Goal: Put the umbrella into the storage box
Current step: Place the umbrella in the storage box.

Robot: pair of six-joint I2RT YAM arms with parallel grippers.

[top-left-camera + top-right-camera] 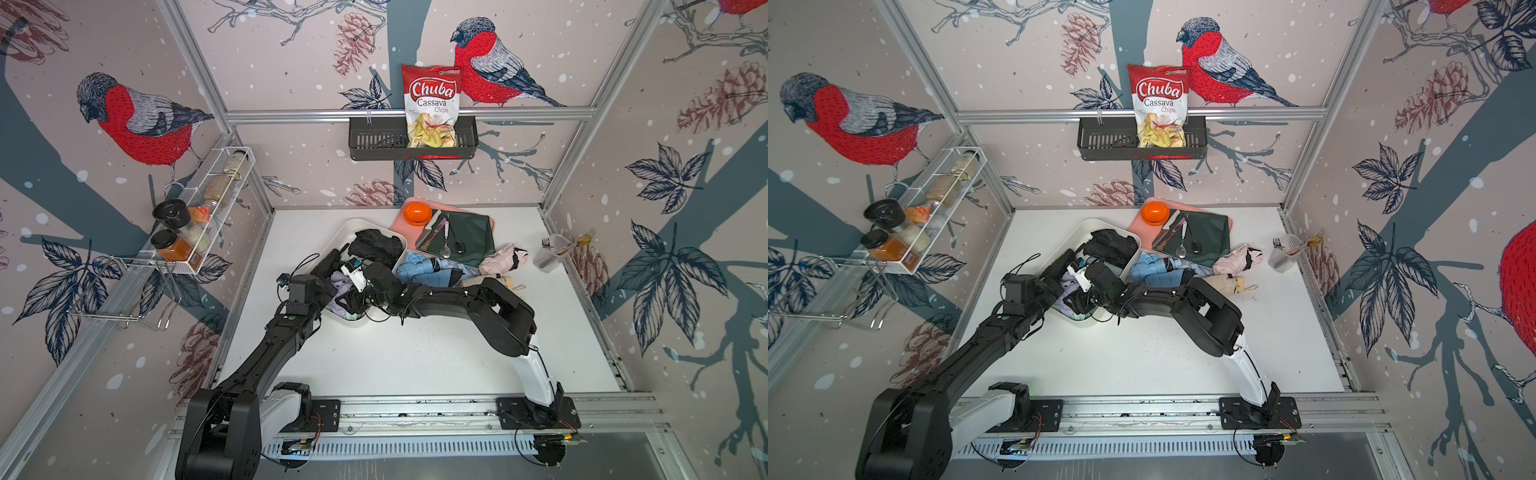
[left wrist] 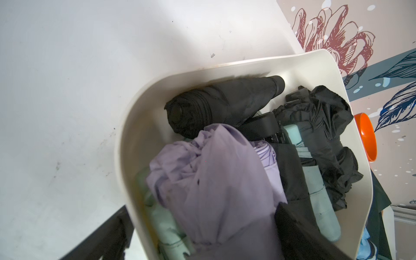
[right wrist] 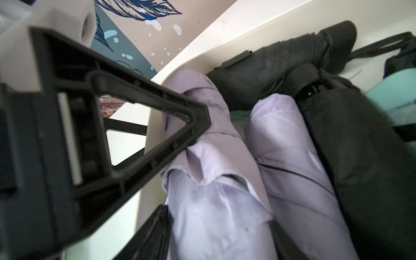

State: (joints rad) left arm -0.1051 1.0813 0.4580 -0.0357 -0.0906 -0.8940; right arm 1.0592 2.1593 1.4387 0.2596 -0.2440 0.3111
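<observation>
The right claw [image 3: 188, 165] hangs low over the storage box [image 2: 135, 135]. Its two fingers are parted and clamp nothing, though the upper fingertip [image 3: 201, 120] rests against the loose cloth of the lavender umbrella [image 3: 216, 202]. I cannot tell whether a fold is hooked on that tip.

The umbrella lies inside the box, just under and ahead of this claw. It sits close against the wall beside the fingers and on top of a mint umbrella [image 2: 319, 202]. A black umbrella [image 2: 225, 103] lies farther ahead.

The left claw [image 2: 202, 209] stands wide open and empty. One finger is outside the box wall and one inside, so the lavender umbrella sits between them.

The main risk, as I judge it, is a snag. If cloth clings to the right fingertip, drawing back could drag the umbrella up over the low wall next to it. The heap is high, so even a nudge might roll it out. The two claws are also crowded together, and a careless retreat could knock them against each other. The left finger astride the wall could also shove the box.

A blue umbrella [image 1: 428, 268] waits on the table behind the right claw.
</observation>
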